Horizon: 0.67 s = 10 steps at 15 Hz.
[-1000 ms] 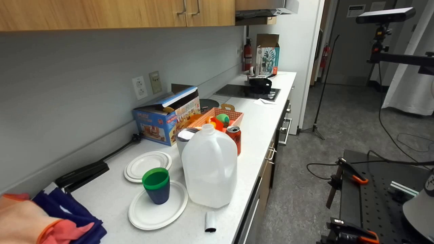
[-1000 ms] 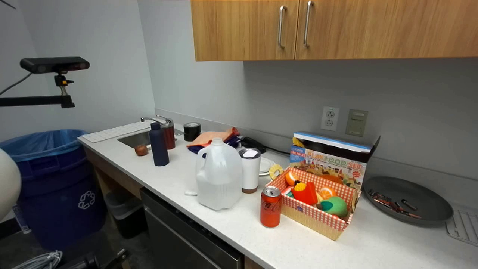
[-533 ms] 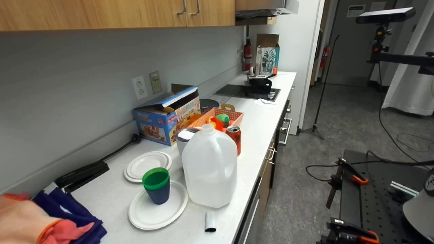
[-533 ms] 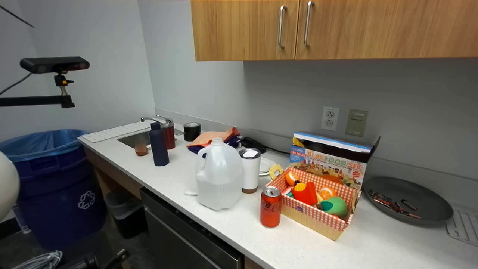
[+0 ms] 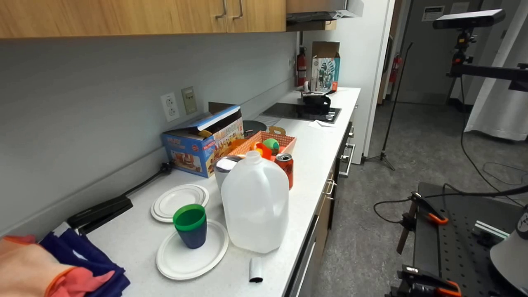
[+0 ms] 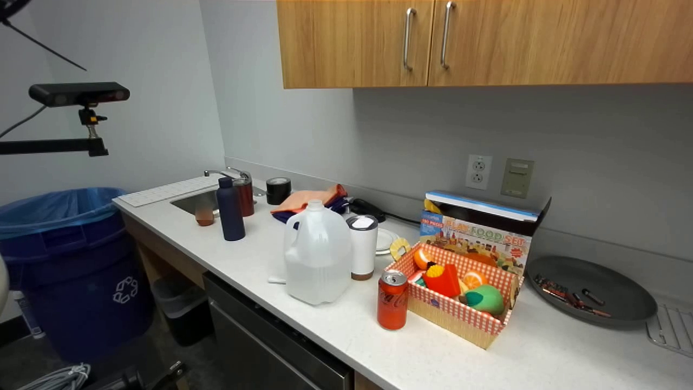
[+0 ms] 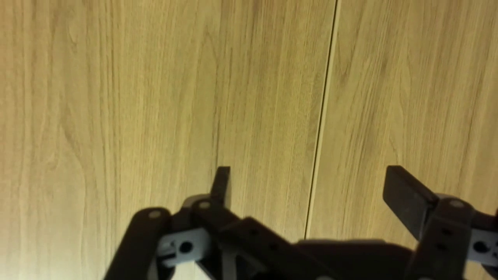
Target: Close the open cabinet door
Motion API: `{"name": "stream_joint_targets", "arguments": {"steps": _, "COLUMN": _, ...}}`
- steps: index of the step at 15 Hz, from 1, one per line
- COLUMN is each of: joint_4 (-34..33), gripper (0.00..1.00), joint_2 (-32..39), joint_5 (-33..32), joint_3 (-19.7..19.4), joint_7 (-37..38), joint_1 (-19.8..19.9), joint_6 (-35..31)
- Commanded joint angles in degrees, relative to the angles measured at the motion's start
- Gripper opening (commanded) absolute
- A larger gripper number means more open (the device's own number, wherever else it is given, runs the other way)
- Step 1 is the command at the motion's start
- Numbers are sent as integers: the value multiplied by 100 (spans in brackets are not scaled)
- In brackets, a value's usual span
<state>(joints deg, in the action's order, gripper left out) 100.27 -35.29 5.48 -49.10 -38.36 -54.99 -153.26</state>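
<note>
Two light-brown wood-grain cabinet doors hang side by side above the counter. The left door (image 6: 346,43) and the right door (image 6: 563,43) look flush in an exterior view, with a narrow seam and slim metal handles between them. They also show in an exterior view (image 5: 115,18), cut by the top edge. In the wrist view the left panel (image 7: 155,97) and right panel (image 7: 408,97) fill the frame, with a thin dark seam between. My gripper (image 7: 308,168) is open and empty, its fingers either side of the seam. Whether it touches the wood I cannot tell. Exterior views do not show it.
Below the doors, the white counter (image 6: 541,357) holds a plastic jug (image 6: 318,260), a red can (image 6: 392,300), a toy-food basket (image 6: 449,309) and a box (image 5: 194,152). A camera on a stand (image 6: 78,95) stands at the left; another camera (image 5: 470,18) is at the right.
In an exterior view, the white rounded arm part at the left edge has slid left, mostly out of frame. A thin dark line and a dark part have come in at the top left. The doors look unchanged.
</note>
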Motion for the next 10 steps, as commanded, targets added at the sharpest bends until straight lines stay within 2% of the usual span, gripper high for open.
{"name": "stream_joint_targets", "arguments": {"steps": 1, "joint_4": 540, "gripper": 100, "joint_2": -149, "joint_5": 48, "joint_3": 783, "joint_7": 248, "joint_1": 1036, "joint_6": 90}}
{"name": "stream_joint_targets", "arguments": {"steps": 5, "joint_4": 1073, "gripper": 100, "joint_2": -419, "joint_5": 209, "joint_3": 1498, "joint_7": 375, "joint_1": 1940, "joint_6": 203}}
{"name": "stream_joint_targets", "arguments": {"steps": 8, "joint_4": 1388, "gripper": 100, "joint_2": -642, "joint_5": 442, "joint_3": 1873, "joint_7": 522, "joint_1": 2468, "joint_6": 378}}
{"name": "stream_joint_targets", "arguments": {"steps": 9, "joint_4": 1488, "gripper": 100, "joint_2": -753, "joint_5": 538, "joint_3": 1948, "joint_7": 520, "joint_1": 2597, "joint_6": 472}}
{"name": "stream_joint_targets", "arguments": {"steps": 10, "joint_4": 1202, "gripper": 100, "joint_2": -381, "joint_5": 615, "joint_3": 1834, "joint_7": 314, "joint_1": 2480, "joint_6": 300}}
